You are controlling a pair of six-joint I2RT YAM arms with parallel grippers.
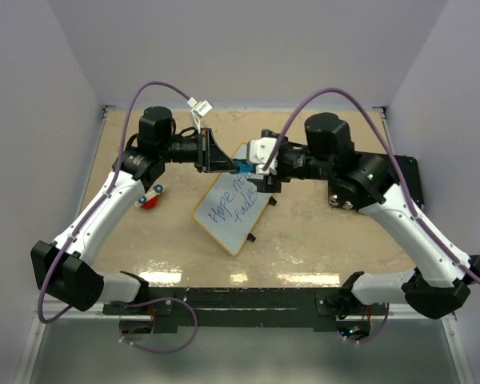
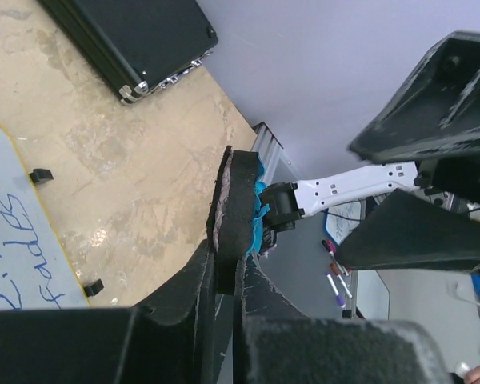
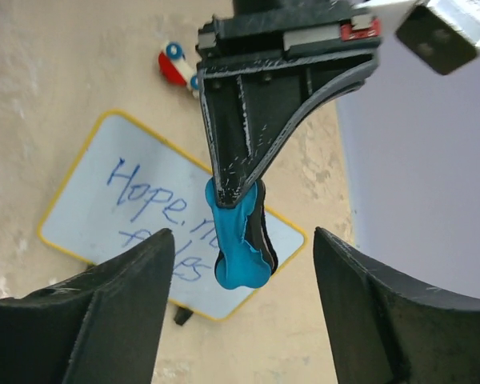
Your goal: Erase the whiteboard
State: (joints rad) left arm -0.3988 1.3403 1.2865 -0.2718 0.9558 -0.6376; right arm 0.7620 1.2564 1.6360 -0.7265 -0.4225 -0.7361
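The whiteboard (image 1: pixel 230 211) lies flat mid-table, yellow-framed, with blue handwriting on it; it also shows in the right wrist view (image 3: pixel 136 216) and at the left edge of the left wrist view (image 2: pixel 16 240). My left gripper (image 1: pixel 218 154) is shut on a blue and black eraser (image 1: pixel 242 167), held in the air above the board's far corner. The grip shows in the left wrist view (image 2: pixel 228 264) on the eraser (image 2: pixel 242 208). My right gripper (image 1: pixel 260 174) is open and faces the left one. Its fingers (image 3: pixel 120 296) stand wide on either side of the eraser (image 3: pixel 240 240) without touching it.
A black rectangular case (image 1: pixel 410 180) lies at the table's right side, also in the left wrist view (image 2: pixel 136 40). A small red, white and blue object (image 1: pixel 150 198) sits left of the board, near the left arm. Pale walls enclose the table on three sides.
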